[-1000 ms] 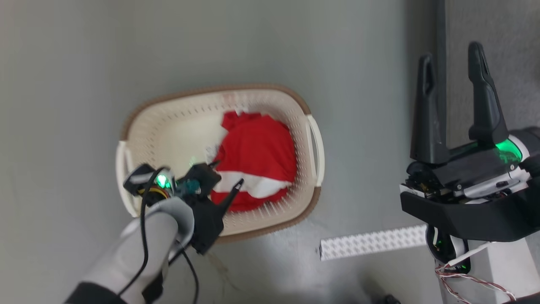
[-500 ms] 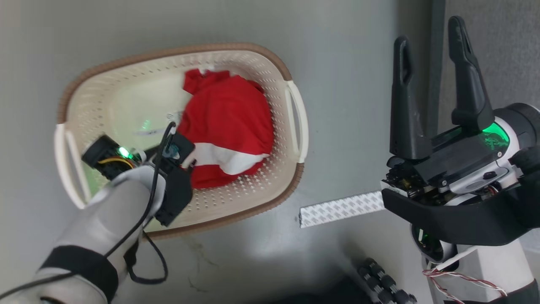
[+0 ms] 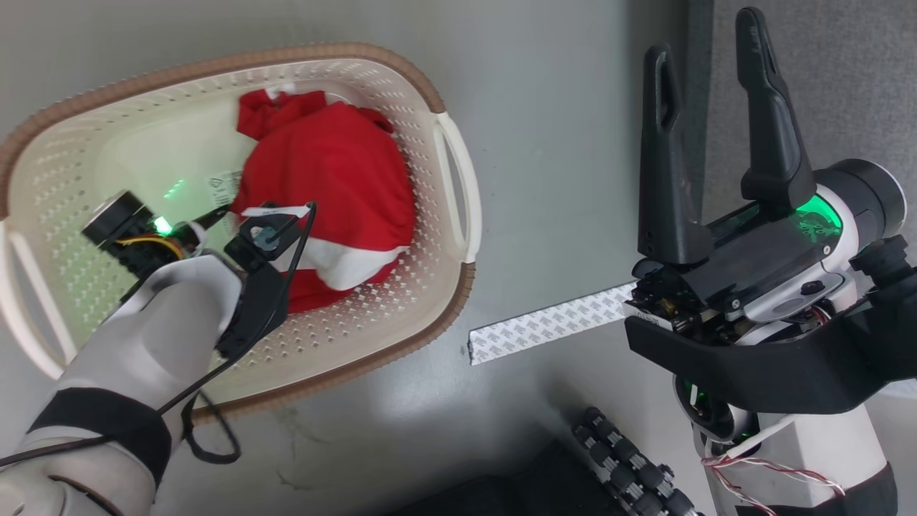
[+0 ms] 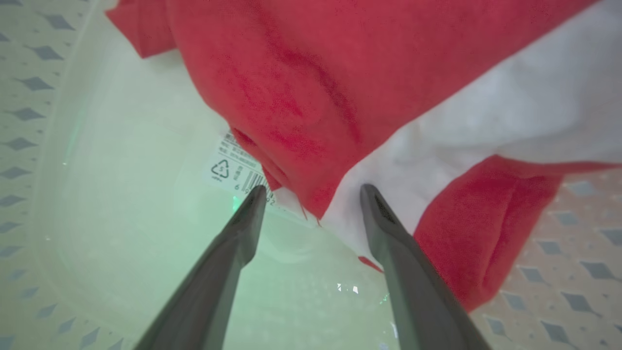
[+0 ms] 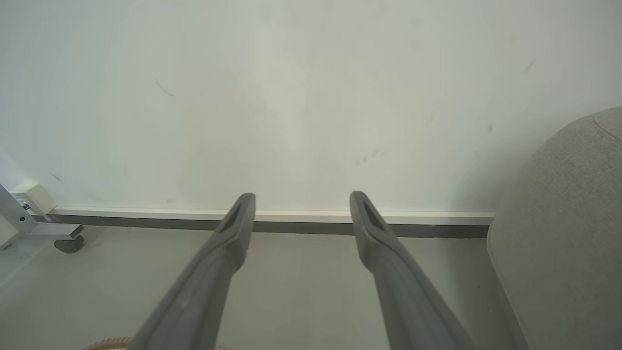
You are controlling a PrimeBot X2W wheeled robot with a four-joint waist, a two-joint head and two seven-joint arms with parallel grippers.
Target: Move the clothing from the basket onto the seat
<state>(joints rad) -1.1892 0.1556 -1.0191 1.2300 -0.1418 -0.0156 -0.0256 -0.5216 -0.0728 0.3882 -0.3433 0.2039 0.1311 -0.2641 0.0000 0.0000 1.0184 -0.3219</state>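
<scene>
So far, nothing has been moved. At the left, the basket (image 3: 215, 66) holds all the clothing (image 3: 329, 165) that shows, heaped toward its right side. The left tool (image 4: 313, 193), fingers spread, is down inside with its tips at the heap's edge, gripping nothing. Farther right, the right tool (image 3: 703, 39) hangs spread and empty above the floor. The seat (image 5: 559, 233), rightmost, carries no garment where visible; pinching, lifting and carrying all remain.

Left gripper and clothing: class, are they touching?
Cannot tell. In the left wrist view the fingers of the open left gripper straddle a corner of the clothing; neither contact nor gap shows plainly.
</scene>
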